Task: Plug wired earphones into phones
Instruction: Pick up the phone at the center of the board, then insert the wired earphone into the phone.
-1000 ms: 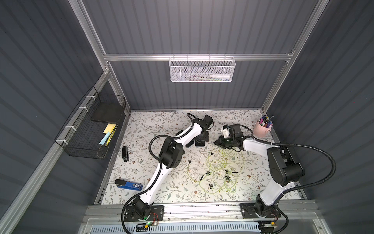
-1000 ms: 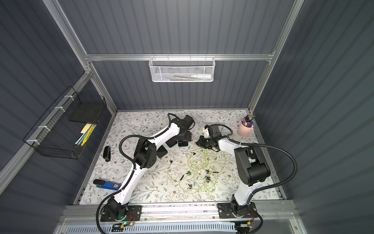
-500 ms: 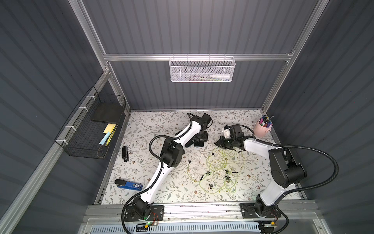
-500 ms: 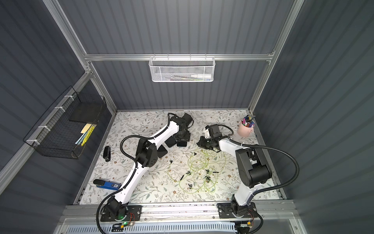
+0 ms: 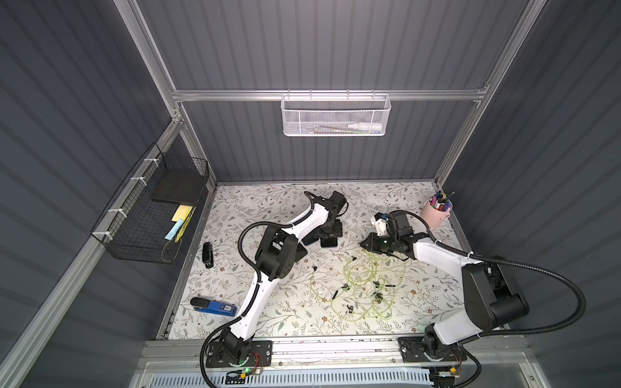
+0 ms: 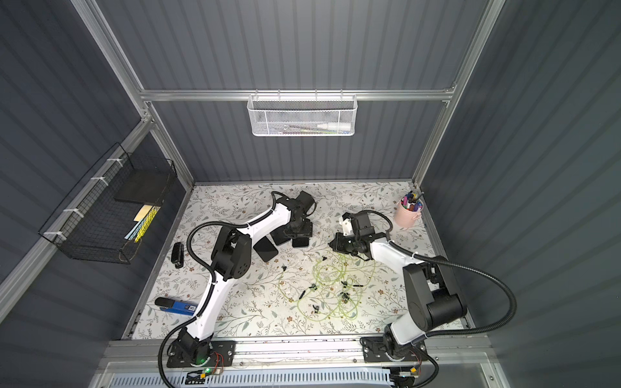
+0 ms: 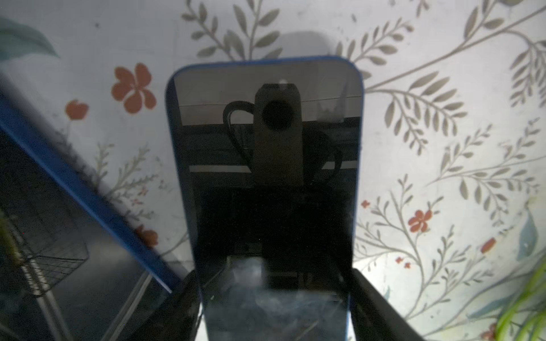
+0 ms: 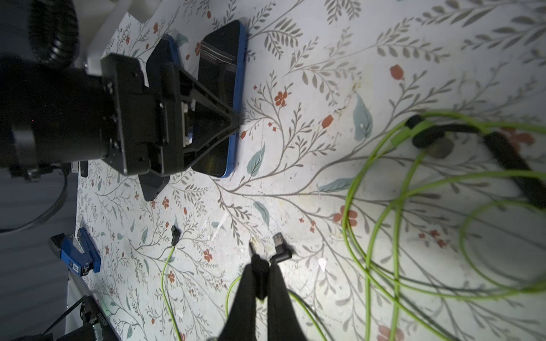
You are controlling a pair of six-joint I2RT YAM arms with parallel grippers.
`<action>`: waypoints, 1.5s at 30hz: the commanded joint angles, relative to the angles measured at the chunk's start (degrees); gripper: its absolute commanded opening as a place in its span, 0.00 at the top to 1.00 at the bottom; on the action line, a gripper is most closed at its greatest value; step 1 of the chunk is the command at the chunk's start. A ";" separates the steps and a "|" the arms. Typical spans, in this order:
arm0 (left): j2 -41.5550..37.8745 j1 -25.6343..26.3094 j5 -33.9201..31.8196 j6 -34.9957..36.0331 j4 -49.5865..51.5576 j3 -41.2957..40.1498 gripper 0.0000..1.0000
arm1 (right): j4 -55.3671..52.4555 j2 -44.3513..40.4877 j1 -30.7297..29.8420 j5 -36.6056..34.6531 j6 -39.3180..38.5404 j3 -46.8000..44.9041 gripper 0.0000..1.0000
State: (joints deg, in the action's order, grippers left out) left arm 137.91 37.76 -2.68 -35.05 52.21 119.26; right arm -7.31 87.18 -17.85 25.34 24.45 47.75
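right gripper [image 8: 263, 262] clenched on black angled plug [image 8: 280, 254] of the thin yellow-green wired earphones [image 5: 366, 285]; cable heap at 4 o'clock of table centre. left gripper [image 7: 274, 277] straddles blue-edged glossy black phone [image 7: 266, 147] just 12 o'clock of centre, jaws at both long edges. Clamped or not: can't tell. two more black phones [image 6: 265, 248] at its 8 o'clock. floral mat [image 5: 268, 201] bare toward 12; pink pen cup [image 5: 438, 215] in 2 o'clock corner.
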 commanded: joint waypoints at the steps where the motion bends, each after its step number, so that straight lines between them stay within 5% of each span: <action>1: -4.12 -0.49 4.44 -6.40 -7.33 -4.33 0.43 | -0.03 -3.84 -0.26 2.09 -2.56 -2.71 0.99; 10: -19.66 -1.34 10.80 -19.56 -23.84 -19.39 0.54 | 1.29 -13.26 -0.73 2.68 -2.74 -6.58 1.00; 17: -30.70 -1.81 13.32 -42.66 -41.64 -35.77 0.68 | -0.05 -21.85 -9.42 -15.46 -6.57 -5.86 1.00; 24: -37.10 -1.99 14.25 -57.58 -48.86 -43.93 0.93 | 7.73 -24.71 -12.25 -19.44 -8.11 -8.03 1.00; 30: -41.09 -2.16 14.50 -68.20 -55.99 -51.57 1.00 | 10.36 -21.57 -17.67 -22.98 -11.93 -5.71 1.00; 45: -41.26 -2.38 17.05 -70.61 -60.64 -54.59 1.00 | 15.03 -12.85 -18.39 -23.54 -12.43 -2.07 1.00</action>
State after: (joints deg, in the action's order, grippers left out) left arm 98.48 35.88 13.06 -105.10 -5.43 64.79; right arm 5.76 73.95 -36.12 2.13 12.60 43.62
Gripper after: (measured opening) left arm 0.746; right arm 0.081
